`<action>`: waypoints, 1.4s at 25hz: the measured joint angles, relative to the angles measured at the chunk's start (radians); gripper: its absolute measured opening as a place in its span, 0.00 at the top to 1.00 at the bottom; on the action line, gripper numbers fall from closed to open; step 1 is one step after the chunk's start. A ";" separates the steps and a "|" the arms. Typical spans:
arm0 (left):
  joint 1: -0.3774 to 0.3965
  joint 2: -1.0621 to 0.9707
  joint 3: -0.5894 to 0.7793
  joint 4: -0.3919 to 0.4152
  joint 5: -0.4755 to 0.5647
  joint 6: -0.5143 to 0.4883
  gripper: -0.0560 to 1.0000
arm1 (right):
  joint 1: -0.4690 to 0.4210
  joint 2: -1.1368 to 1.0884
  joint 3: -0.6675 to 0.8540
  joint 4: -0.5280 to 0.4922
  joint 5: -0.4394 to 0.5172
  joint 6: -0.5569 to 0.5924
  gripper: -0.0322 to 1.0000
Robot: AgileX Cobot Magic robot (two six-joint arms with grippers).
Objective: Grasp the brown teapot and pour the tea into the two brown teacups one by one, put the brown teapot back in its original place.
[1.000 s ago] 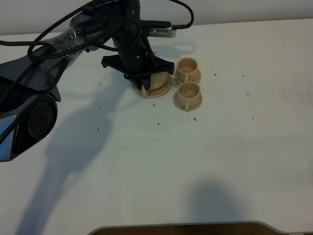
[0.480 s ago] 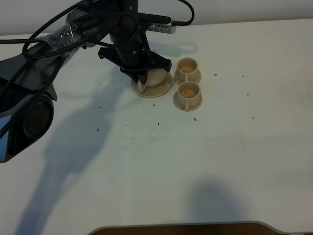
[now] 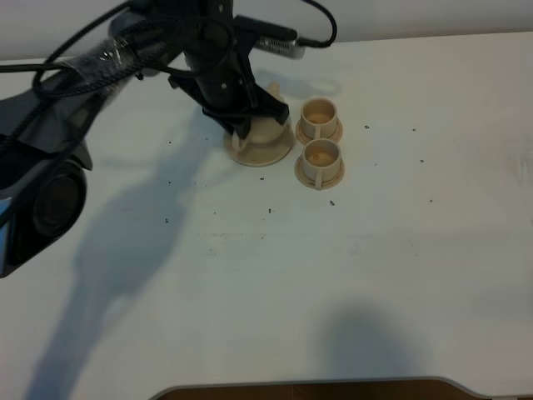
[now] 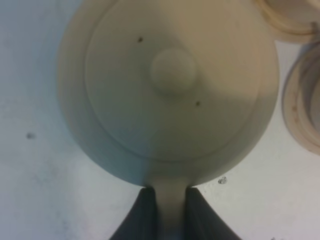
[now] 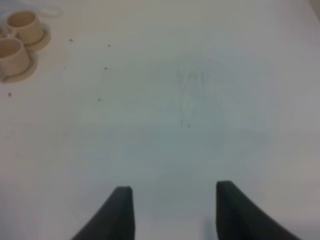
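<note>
The brown teapot [image 3: 271,118] stands over its wide saucer, the original place [image 3: 265,155], at the back of the table. My left gripper [image 3: 243,136] reaches down over it and hides most of it. In the left wrist view the knobbed lid [image 4: 172,70] fills the picture. There my left gripper [image 4: 170,194] is shut on the loop handle [image 4: 170,210]. I cannot tell whether the pot rests on the saucer. The two brown teacups [image 3: 319,117] [image 3: 321,157] stand on their small saucers just right of the teapot. My right gripper [image 5: 175,210] is open and empty over bare table.
The white table [image 3: 375,250] carries small dark specks. The left arm and its cables [image 3: 100,62] cross the back left. The teacups show far off in the right wrist view [image 5: 22,20] [image 5: 12,55]. The table's front edge [image 3: 316,385] is at the bottom.
My left arm has shifted a little toward the back and turned, still over the teapot. The spout now shows behind the gripper. The cups have not moved.
</note>
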 joint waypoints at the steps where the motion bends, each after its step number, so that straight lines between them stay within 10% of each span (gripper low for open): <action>1: 0.000 -0.013 0.000 0.000 0.001 0.012 0.85 | 0.000 0.000 0.000 0.000 0.000 0.001 0.58; 22: 0.000 -0.123 0.023 0.021 0.069 0.158 0.85 | 0.000 0.000 0.000 0.000 0.000 0.000 0.58; 35: 0.020 -0.284 0.386 0.021 -0.194 0.297 0.85 | 0.000 0.000 0.000 0.000 0.000 0.002 0.58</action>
